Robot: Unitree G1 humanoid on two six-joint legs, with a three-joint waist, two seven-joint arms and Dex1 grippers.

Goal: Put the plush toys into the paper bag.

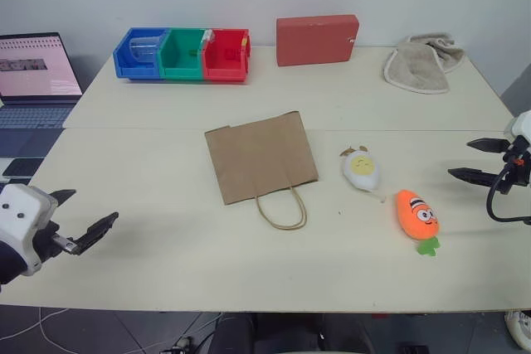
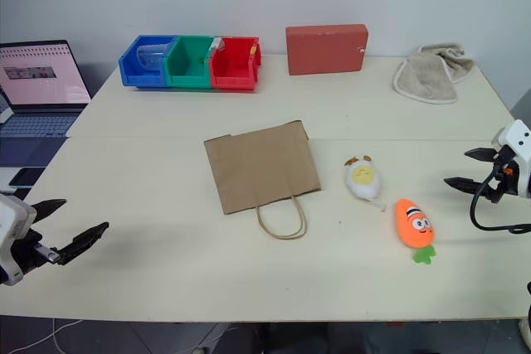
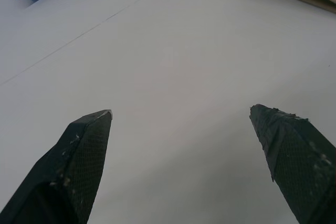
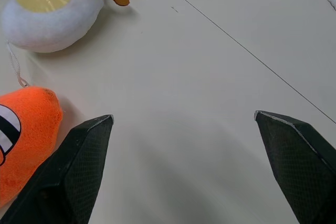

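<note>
Both arms hover wide of the work with nothing taken up: the left gripper (image 1: pixel 83 217), its two black fingers spread apart and empty, hangs over the near left of the cream table (image 1: pixel 166 254); the right gripper (image 1: pixel 474 160), likewise spread and empty, waits at the table's right edge, just beside the orange carrot toy (image 1: pixel 417 215); that toy lies near the front right, green leaves toward the robot, with the white egg toy (image 1: pixel 362 169) close behind it, apart from it but near; the paper bag (image 1: pixel 260 157) rests flat at the table's centre, its handle (image 1: pixel 282 208) looping toward the robot and its mouth apparently pressed closed; the opening step, by the look of it, is a first pick, and it would go best if the right gripper settles squarely over the carrot's middle before closing, while the left arm would seem needed to lift and part the bag's mouth, since a flat bag takes nothing; further back stand the blue, green and red bins (image 1: pixel 182 53), the red box (image 1: pixel 317 39) and the beige towel (image 1: pixel 421 62); a laptop (image 1: pixel 33 72) is cut off at the left edge; whether the bag's mouth faces the robot cannot be settled, and the bins' contents are too small to make out
</note>
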